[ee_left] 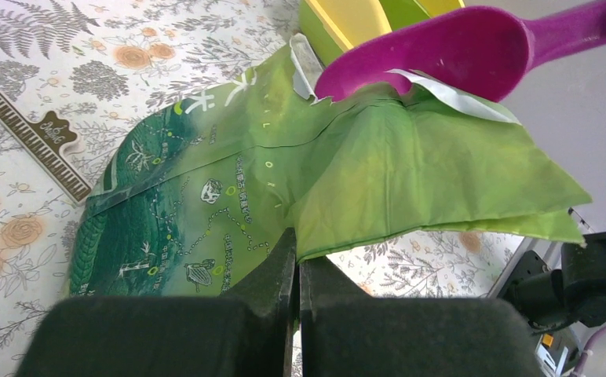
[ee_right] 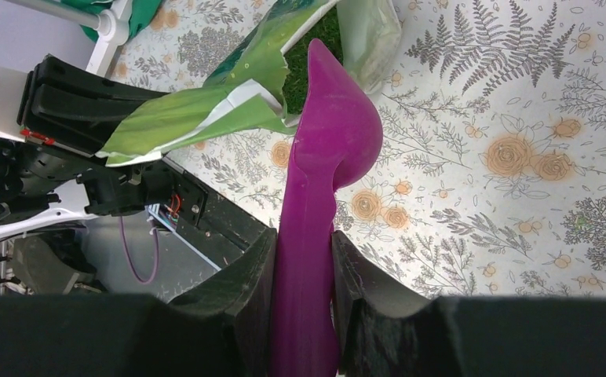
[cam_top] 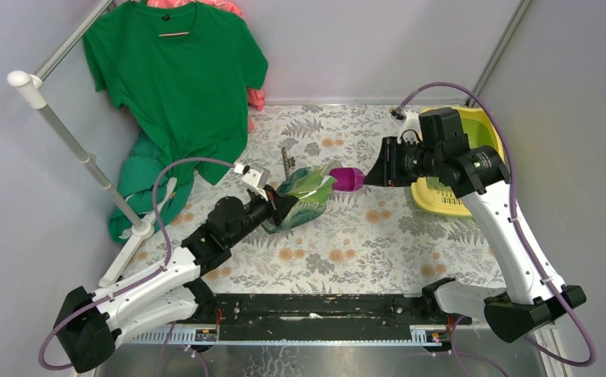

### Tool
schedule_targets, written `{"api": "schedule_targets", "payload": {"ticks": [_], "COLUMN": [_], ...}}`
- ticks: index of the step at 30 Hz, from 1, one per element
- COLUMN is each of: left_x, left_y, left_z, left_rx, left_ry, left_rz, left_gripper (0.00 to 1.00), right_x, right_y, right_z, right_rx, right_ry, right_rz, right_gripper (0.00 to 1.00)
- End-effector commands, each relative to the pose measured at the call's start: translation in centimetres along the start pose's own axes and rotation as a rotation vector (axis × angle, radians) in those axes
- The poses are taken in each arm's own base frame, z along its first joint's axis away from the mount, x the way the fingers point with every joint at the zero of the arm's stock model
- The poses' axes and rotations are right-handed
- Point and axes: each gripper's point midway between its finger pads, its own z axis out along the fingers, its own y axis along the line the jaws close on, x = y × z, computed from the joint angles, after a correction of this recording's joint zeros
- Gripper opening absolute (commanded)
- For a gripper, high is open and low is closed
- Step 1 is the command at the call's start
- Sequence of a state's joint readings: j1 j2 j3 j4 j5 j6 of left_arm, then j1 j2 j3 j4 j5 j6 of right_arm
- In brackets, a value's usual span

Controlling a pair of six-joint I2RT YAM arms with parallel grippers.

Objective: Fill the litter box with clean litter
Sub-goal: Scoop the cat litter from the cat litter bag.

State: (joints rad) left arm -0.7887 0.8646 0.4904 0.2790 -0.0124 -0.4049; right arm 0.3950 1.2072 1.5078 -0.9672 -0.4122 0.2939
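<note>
- Yellow litter box (cam_top: 439,203) sits at 2 o'clock on the table (cam_top: 378,251), its long side running roughly 12 to 6.
- Green bag (cam_top: 304,196) lies mid-table with its torn mouth toward 3 o'clock. The left gripper (ee_left: 298,259) is clamped tight on its edge.
- Purple scoop (ee_right: 327,141) has its handle pinched in the right gripper (ee_right: 304,259) and its bowl pointing to 9 o'clock at the bag's mouth.
- Green litter (ee_right: 315,55) shows inside that mouth.

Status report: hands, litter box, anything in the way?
Left hand shut on green bag. Right hand shut on purple scoop at bag mouth. Litter box behind right arm; no obstacle seen.
</note>
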Motion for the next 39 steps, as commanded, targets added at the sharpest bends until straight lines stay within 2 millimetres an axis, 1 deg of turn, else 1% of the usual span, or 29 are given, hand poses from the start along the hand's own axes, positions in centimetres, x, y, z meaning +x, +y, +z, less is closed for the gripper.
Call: {"api": "schedule_targets", "payload": {"ticks": [1,6,13,15,20,25,28,34,36,39], "left_x": [-3.5,-2.8,-2.7,-2.8,-3.1,-3.4,-3.4,-3.3,-3.4,-3.3], "left_y": [-3.3,-3.5,-3.3,-3.3,-3.3,-3.4,-3.4,-3.3,-2.9,-2.6], "left_z": [0.0,-0.1,-0.3,-0.4,-0.4,-0.4,-0.4,-0.5,-0.4,-0.5], "left_rx": [0.124,0.141,0.131,0.131,0.131,0.134,0.134,0.133,0.106,0.094], "left_ry": [-0.137,-0.128,-0.134,-0.138,-0.148,-0.159,-0.161,-0.16,-0.165,-0.166], "left_rz": [0.012,0.018,0.026,0.028,0.031,0.033,0.032,0.038,0.038,0.04], "left_gripper": [0.02,0.02,0.02,0.02,0.02,0.02,0.02,0.02,0.02,0.01], "right_x": [-1.1,-1.5,-1.1,-0.8,0.4,1.8,3.0,5.8,6.2,6.7], "right_y": [0.5,0.2,-0.3,-0.1,0.8,0.6,0.3,1.0,1.5,3.1], "right_z": [0.1,2.3,5.6,6.7,9.5,11.9,13.5,17.1,18.1,18.8], "right_rx": [-0.013,-0.018,0.019,0.032,0.068,0.115,0.124,0.008,-0.05,-0.164], "right_ry": [-0.017,0.028,0.113,0.142,0.219,0.273,0.315,0.404,0.411,0.428], "right_rz": [-0.046,-0.045,-0.063,-0.075,-0.121,-0.135,-0.14,-0.108,-0.094,-0.074], "right_gripper": [0.0,0.0,0.0,0.0,0.0,0.0,0.0,0.0,0.0,0.0]}}
